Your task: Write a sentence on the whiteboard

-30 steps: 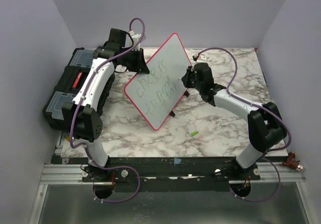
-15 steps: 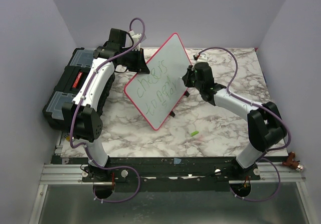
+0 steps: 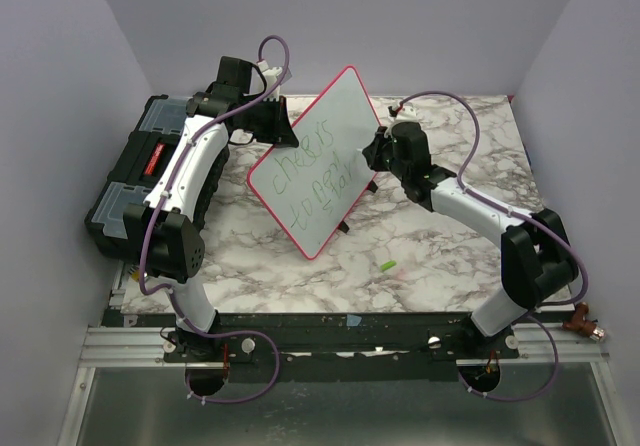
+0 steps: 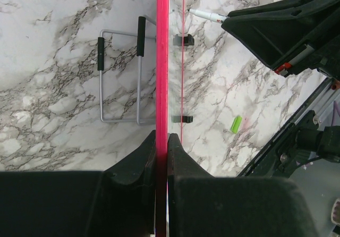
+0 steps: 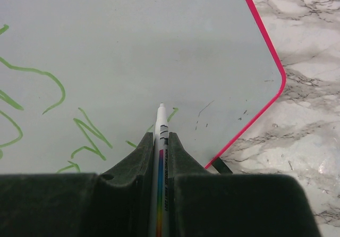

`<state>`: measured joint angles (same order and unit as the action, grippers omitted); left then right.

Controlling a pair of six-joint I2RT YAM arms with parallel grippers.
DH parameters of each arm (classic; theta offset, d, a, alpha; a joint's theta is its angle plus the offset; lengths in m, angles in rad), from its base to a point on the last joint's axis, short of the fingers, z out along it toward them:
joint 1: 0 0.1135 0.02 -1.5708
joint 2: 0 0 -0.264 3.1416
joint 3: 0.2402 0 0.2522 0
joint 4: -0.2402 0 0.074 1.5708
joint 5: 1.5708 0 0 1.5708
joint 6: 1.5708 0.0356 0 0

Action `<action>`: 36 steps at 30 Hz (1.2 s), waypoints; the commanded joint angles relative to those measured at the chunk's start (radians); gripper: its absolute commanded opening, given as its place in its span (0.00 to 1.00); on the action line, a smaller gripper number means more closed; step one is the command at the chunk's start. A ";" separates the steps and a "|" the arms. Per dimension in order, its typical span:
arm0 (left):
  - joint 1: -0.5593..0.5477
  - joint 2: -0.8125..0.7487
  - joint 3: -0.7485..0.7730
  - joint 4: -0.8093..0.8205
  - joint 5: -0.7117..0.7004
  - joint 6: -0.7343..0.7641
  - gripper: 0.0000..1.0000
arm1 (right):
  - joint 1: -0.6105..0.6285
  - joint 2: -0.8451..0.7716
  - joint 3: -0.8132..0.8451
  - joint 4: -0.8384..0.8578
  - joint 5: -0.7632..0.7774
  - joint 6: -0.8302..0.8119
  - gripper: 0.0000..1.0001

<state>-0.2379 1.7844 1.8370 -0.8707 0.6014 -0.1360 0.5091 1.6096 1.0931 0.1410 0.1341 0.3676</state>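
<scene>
- The whiteboard (image 3: pixel 318 171) stands tilted in the middle of the marble tabletop (image 3: pixel 440 256), between the two arms, with the green sentence (image 3: pixel 312 181) on its upper face.
- Left pincer (image 4: pixel 162 137) is clamped tight on the board's red-pink rim at the far-left side.
- Right pincer (image 5: pixel 161 137) is closed on a white marker (image 5: pixel 161 115). The tip is right at the board beside the green strokes, can't tell if it's touching.
- Black toolbox (image 3: pixel 130 181) sits at the left, and a small green cap (image 3: pixel 386 265) lies near-right of the board.
</scene>
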 commanded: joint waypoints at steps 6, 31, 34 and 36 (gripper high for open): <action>-0.007 -0.007 -0.005 0.004 -0.061 0.087 0.00 | 0.002 0.026 0.041 0.022 -0.042 0.019 0.01; -0.006 -0.002 0.005 0.001 -0.060 0.087 0.00 | 0.001 0.038 -0.058 0.030 -0.082 0.038 0.01; -0.007 -0.002 0.005 0.001 -0.061 0.087 0.00 | 0.002 0.035 -0.076 0.034 -0.084 0.041 0.01; -0.006 -0.001 0.005 0.001 -0.061 0.087 0.00 | 0.001 0.035 -0.089 0.037 -0.084 0.043 0.01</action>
<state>-0.2375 1.7844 1.8370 -0.8719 0.5999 -0.1364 0.5041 1.6398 1.0428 0.1650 0.0872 0.3927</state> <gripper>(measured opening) 0.089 0.127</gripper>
